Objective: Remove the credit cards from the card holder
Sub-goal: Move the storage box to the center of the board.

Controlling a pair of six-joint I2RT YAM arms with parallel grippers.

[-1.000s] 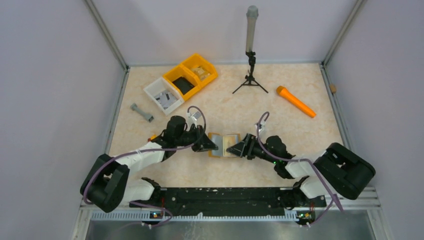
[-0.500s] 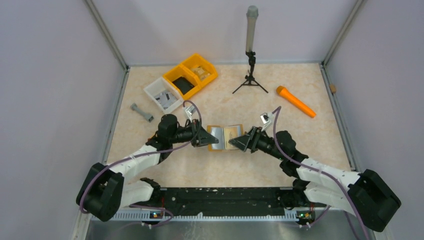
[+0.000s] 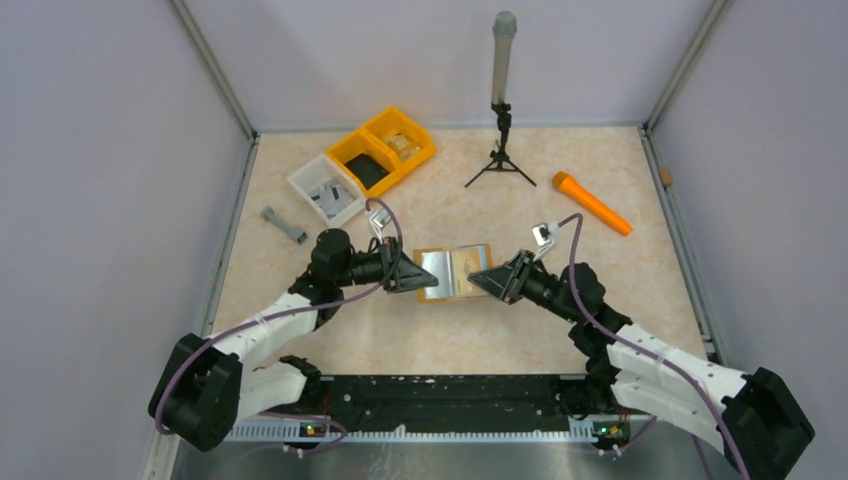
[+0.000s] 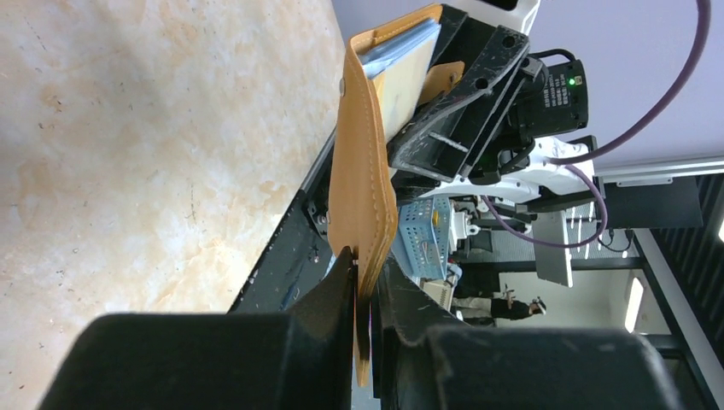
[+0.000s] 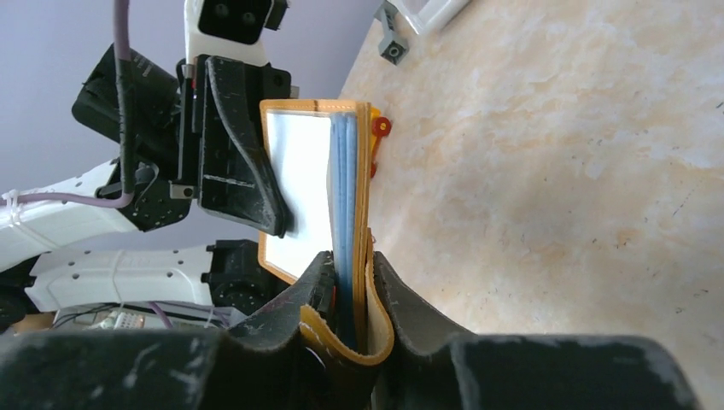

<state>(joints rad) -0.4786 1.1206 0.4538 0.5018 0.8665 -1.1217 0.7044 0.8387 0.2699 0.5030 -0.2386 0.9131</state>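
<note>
The tan card holder (image 3: 455,272) hangs open between my two grippers, held up over the middle of the table. My left gripper (image 3: 418,279) is shut on its left flap, and in the left wrist view the leather edge (image 4: 363,179) is pinched between the jaws of my left gripper (image 4: 365,265). My right gripper (image 3: 484,281) is shut on the right flap. In the right wrist view, my right gripper (image 5: 352,265) presses the folded leather (image 5: 365,196) with the credit cards (image 5: 341,188) inside it, seen edge-on as bluish strips. A pale card face (image 5: 299,188) shows in the far pocket.
Two orange bins (image 3: 385,148) and a white bin (image 3: 327,188) stand at the back left, with a grey dumbbell-shaped part (image 3: 284,225) beside them. A small tripod with a tall grey cylinder (image 3: 500,100) stands at the back. An orange stick (image 3: 592,203) lies at the right.
My right gripper has shut on the card holder's right flap. Both arms lifted the holder nearly straight up, and the right arm stretched out.
</note>
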